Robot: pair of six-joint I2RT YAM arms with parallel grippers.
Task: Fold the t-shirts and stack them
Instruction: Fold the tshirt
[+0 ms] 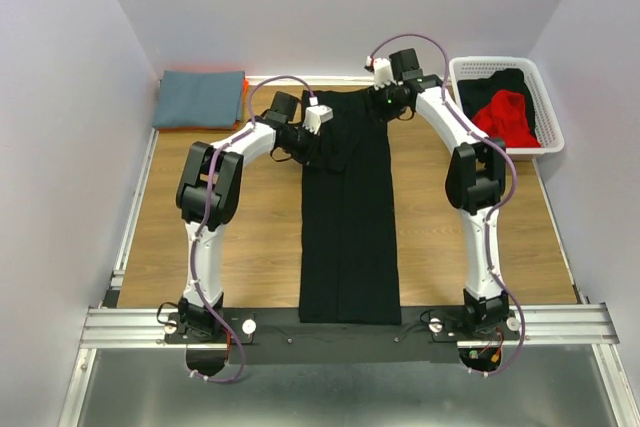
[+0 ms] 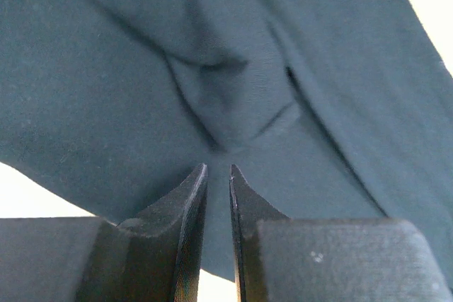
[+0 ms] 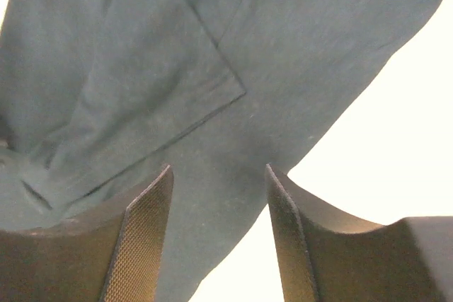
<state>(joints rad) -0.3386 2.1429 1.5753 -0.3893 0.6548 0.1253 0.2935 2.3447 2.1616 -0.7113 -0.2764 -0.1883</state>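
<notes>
Black t-shirt (image 1: pixel 348 237) on wooden table (image 1: pixel 250 247), pale walls (image 1: pixel 60 97)

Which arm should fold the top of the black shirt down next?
Probably left. The left gripper has its jaws slightly apart over the black t-shirt, gripping nothing; the right gripper has jaws apart, gripping nothing.

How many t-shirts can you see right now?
5: long black shirt mid-table; slate-blue shirt folded at far left, orange shirt edging out under it; second black shirt and red shirt in the basket at far right. More may be hidden underneath.
</notes>
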